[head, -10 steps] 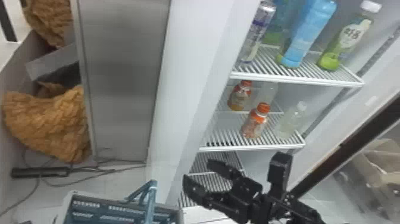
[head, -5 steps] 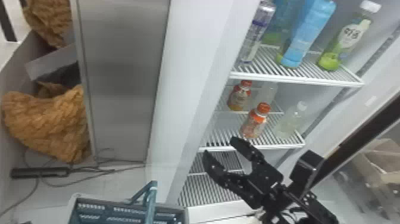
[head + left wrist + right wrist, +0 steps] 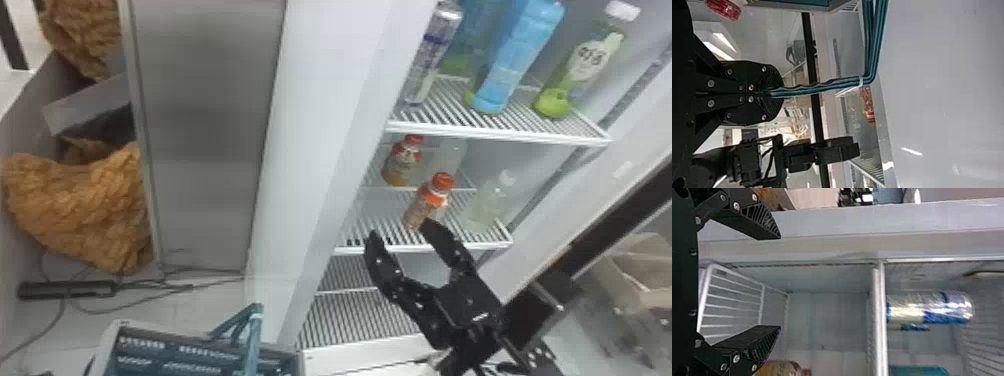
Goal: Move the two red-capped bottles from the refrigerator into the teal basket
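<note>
Head view places both task bottles inside the refrigerator (image 3: 325, 125), so neither transfer looks done: the nearer red-capped bottle (image 3: 425, 205) stands close to the front edge of the middle shelf (image 3: 470, 246), the farther red-capped bottle (image 3: 398, 162) behind it. The right end effector (image 3: 403, 229) is wide open, holding nothing, by the nearer bottle's base; I cannot tell whether they touch. The left end effector (image 3: 774, 94) is closed on the handle (image 3: 828, 85) of the teal basket (image 3: 200, 361). Grasping, carrying and placing both bottles appears left.
</note>
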You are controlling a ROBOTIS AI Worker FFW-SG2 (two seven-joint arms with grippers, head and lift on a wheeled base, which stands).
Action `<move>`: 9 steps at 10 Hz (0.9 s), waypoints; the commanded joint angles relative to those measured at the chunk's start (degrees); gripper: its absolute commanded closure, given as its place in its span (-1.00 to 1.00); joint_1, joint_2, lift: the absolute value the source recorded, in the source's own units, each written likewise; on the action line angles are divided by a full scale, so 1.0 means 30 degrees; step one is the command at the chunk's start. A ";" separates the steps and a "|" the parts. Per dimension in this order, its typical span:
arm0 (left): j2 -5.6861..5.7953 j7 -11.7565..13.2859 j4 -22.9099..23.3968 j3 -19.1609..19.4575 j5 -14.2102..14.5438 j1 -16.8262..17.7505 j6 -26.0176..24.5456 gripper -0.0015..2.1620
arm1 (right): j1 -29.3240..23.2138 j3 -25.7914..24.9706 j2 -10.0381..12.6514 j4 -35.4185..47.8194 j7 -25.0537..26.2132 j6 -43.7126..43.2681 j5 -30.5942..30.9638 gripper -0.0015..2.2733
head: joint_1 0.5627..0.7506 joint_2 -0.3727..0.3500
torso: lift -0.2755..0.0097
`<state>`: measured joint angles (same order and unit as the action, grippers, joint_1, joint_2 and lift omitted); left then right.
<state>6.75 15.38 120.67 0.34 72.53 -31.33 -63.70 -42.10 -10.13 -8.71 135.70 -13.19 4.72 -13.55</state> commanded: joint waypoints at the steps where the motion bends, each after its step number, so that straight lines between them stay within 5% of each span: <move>1: 0.0006 0.0000 -0.0027 0.0000 0.0008 -0.0009 0.0000 0.08 | -0.0919 0.0406 0.0062 0.0211 0.1087 -0.1573 -0.0243 -0.80 | 0.41 -0.94 | -0.64; 9: -0.0024 0.0059 -0.0121 0.0076 0.0008 -0.0103 0.0000 0.08 | -0.0779 0.0786 0.0297 -0.1758 0.1321 -0.2979 -0.1043 -0.80 | 0.41 -0.94 | -0.64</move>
<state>6.72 15.55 120.30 0.57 72.55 -31.63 -63.70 -44.45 -7.76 -7.90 130.33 -9.23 -4.29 -16.94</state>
